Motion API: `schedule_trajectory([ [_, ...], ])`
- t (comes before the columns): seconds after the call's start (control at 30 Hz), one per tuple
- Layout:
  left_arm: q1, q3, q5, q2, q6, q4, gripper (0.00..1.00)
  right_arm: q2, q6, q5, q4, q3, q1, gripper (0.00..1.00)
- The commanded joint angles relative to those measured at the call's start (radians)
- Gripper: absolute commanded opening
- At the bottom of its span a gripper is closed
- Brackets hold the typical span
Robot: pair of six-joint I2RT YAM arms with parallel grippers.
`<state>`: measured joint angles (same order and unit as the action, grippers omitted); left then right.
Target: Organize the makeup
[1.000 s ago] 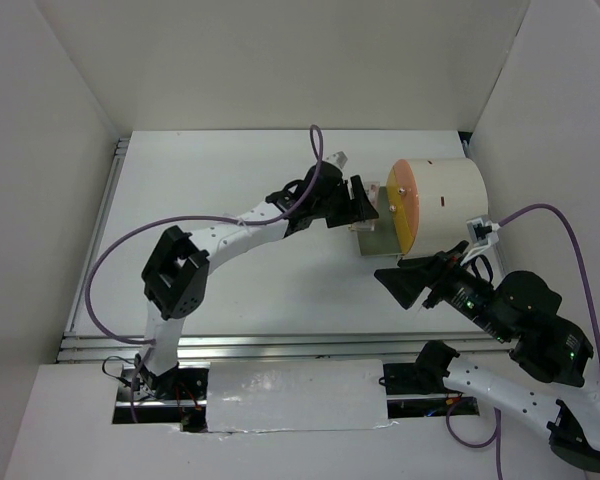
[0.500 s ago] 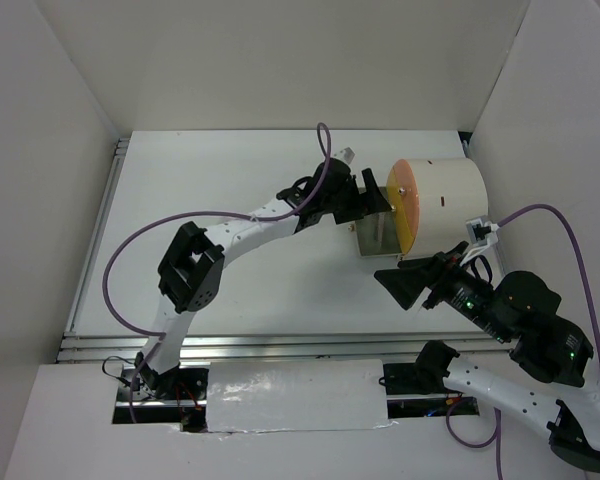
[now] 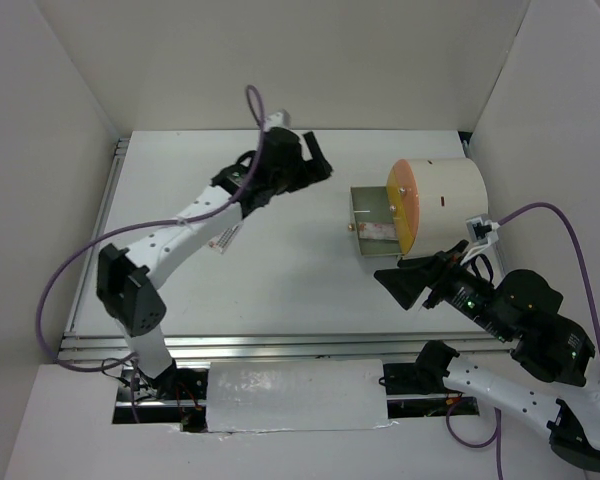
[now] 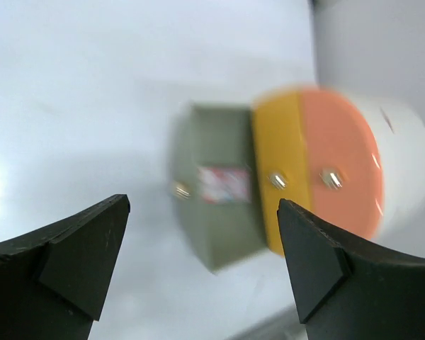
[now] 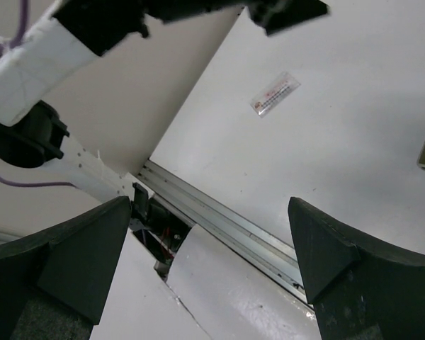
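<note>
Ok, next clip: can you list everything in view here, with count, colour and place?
packet in drawer: 1, white with red-pink print, lying inside the open drawer
packet on table: 1, white with red print, flat on the table beside the left arm
drawer: 1, grey-green, pulled out of the cylinder towards the table's middle
cylinder: 1, white body with yellow and orange front, on its side at the table's far right
table: 1, white, walled on three sides
left gripper: 1, black, open and empty, over the far middle of the table, left of the drawer
right gripper: 1, black, open and empty, just near side of the drawer
</note>
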<state>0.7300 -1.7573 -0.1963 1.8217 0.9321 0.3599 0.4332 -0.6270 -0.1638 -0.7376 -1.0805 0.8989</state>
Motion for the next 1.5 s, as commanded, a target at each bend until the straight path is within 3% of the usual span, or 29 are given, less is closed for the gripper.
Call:
schedule_trajectory([
  [0.0, -0.150, 0.060, -0.225, -0.140, -0.128, 0.172, 0.99, 0.004, 0.015, 0.017, 0.004, -0.016, 0.003, 1.00],
  [0.07, -0.254, 0.132, -0.162, -0.166, -0.260, 0.134, 0.99, -0.001, 0.019, 0.041, 0.013, -0.004, 0.003, 1.00],
  [0.17, -0.342, 0.134, -0.046, -0.136, -0.584, 0.119, 0.99, -0.007, 0.033, 0.093, 0.058, 0.028, 0.003, 1.00],
  [0.27, -0.359, 0.099, -0.046, -0.060, -0.801, 0.175, 0.99, -0.002, 0.049, 0.125, 0.076, 0.048, 0.003, 1.00],
  [0.37, -0.388, 0.087, -0.045, 0.031, -0.901, 0.244, 0.99, 0.012, 0.062, 0.144, 0.081, 0.056, 0.002, 1.00],
  [0.5, -0.435, 0.128, 0.046, 0.119, -0.903, 0.284, 0.99, 0.012, 0.082, 0.159, 0.086, 0.074, 0.003, 1.00],
  [0.73, -0.498, 0.320, 0.121, 0.091, -0.860, 0.156, 0.99, 0.001, 0.096, 0.159, 0.070, 0.086, 0.005, 1.00],
  [1.0, -0.503, 0.348, 0.245, 0.154, -0.855, 0.198, 0.99, 0.007, 0.090, 0.187, 0.096, 0.091, 0.003, 1.00],
  [1.2, -0.500, 0.323, 0.201, 0.177, -0.822, 0.237, 0.96, 0.002, 0.085, 0.184, 0.093, 0.090, 0.003, 1.00],
  [1.3, -0.500, 0.321, 0.114, 0.201, -0.800, 0.252, 0.95, -0.004, 0.085, 0.179, 0.089, 0.085, 0.003, 1.00],
  [1.47, -0.494, 0.311, 0.113, 0.195, -0.786, 0.248, 0.97, -0.005, 0.085, 0.179, 0.086, 0.086, 0.003, 1.00],
])
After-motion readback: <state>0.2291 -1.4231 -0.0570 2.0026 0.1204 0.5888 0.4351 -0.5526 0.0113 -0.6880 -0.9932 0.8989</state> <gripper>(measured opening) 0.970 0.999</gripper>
